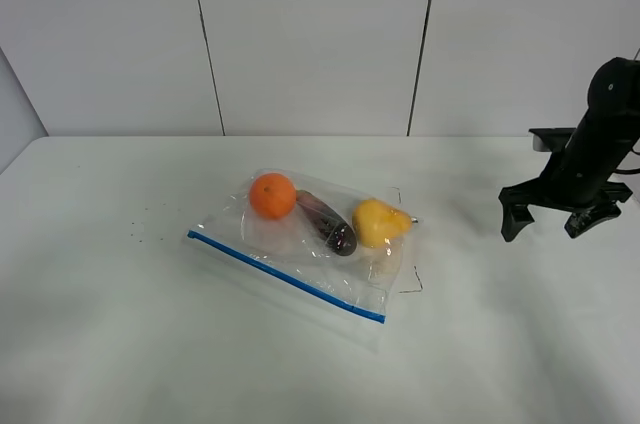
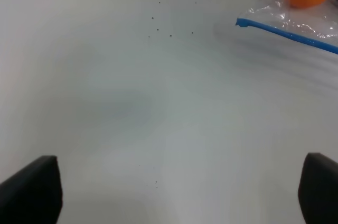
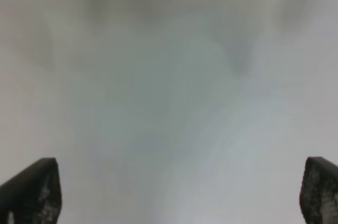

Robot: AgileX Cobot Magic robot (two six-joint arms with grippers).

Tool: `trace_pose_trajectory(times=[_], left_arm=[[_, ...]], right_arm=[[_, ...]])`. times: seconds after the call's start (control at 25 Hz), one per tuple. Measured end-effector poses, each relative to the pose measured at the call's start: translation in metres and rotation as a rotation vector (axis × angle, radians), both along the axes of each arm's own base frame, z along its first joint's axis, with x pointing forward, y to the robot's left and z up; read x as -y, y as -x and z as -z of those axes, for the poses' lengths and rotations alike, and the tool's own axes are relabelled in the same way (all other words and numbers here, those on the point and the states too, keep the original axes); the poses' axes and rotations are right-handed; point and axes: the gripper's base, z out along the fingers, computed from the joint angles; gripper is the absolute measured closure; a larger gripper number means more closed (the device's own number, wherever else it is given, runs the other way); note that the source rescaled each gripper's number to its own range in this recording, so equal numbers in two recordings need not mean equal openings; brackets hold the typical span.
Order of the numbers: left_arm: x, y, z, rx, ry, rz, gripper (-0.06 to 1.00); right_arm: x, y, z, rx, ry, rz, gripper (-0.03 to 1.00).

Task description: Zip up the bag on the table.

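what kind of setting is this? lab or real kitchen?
Likely a lab test bench: a bare white table, plain panelled wall behind, and one staged zip bag of produce. Nothing kitchen-like in view.

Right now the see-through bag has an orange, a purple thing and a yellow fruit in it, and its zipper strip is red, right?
Almost. The bag does hold an orange, a purple thing and a yellow fruit, but the zipper strip is blue, not red. The exterior high view shows it.
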Motion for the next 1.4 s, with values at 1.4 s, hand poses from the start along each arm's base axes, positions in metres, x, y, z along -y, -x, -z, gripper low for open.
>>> trace_pose_trajectory(times=[1.4], left_arm=[[0.000, 0.000, 0.000, 0.000, 0.001, 0.001, -0.06]], right_arm=[[-0.030, 0.179, -0.201, 0.727, 0.016, -0.047, -0.03]])
